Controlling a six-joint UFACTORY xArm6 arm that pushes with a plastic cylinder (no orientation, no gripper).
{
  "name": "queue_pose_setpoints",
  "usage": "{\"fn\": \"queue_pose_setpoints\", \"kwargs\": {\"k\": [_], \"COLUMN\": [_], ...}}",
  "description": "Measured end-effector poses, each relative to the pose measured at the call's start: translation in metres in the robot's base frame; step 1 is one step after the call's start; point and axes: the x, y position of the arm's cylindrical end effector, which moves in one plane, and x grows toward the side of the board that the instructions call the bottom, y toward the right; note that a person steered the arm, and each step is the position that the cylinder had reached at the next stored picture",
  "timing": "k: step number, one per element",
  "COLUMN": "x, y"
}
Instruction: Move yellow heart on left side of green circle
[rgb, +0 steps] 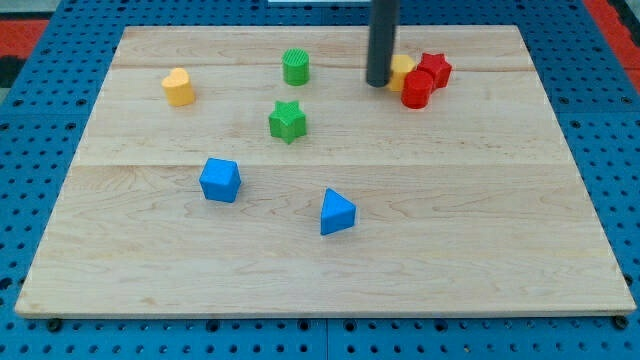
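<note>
Blue triangle (337, 212) nearest; yellow heart (179, 87) left of green circle (295, 67).

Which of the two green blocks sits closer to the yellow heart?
The green circle, the round one nearer the view's top. The green star lies lower and farther from the yellow heart.

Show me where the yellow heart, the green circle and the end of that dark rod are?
yellow heart block (178, 87), camera view, its top face.
green circle block (295, 66), camera view, its ridged top.
my tip (378, 83), camera view, the rod's very end.
</note>
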Motion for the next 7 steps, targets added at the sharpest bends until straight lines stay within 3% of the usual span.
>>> {"fn": "queue_pose_setpoints", "kwargs": {"k": [2, 3, 4, 5, 6, 7], "x": [0.011, 0.059, 0.05, 0.005, -0.001, 0.025], "y": [-0.16, -0.216, -0.292, -0.372, -0.323, -0.297]}}
